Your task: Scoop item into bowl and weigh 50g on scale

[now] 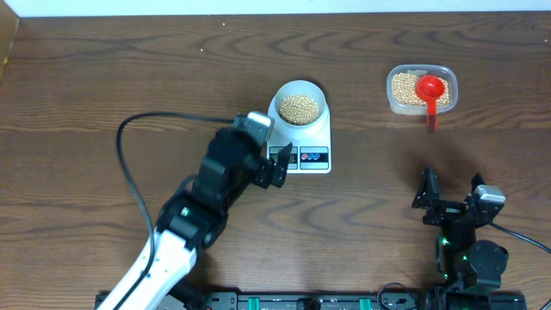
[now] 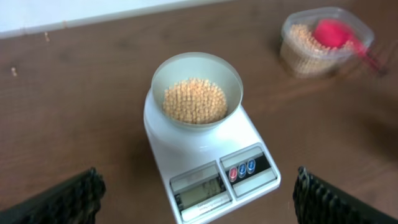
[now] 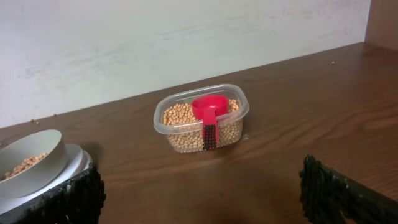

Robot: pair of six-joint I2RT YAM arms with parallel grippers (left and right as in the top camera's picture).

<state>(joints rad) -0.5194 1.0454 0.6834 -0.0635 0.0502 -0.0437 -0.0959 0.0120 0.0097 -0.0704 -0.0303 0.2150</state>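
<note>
The left gripper (image 1: 277, 166) is hanging with its jaws spread wide and gripping nothing, just in front of the scale (image 1: 318, 138), near the edge that is carrying the display and buttons; the display's reading is too small to make out. The scale is sitting on the brown table (image 1: 103, 77), and the bowl (image 1: 277, 102) is resting upright on its platform, holding a heap of beans (image 1: 300, 108). The right gripper (image 1: 452, 191) is also standing fully open and empty, high over the table well apart from the scale, on the robot's right side. Beyond it, a clear plastic tub (image 1: 391, 86) is holding more beans, with a red scoop (image 1: 430, 88) lying inside, its handle sticking out over the tub's near rim.
</note>
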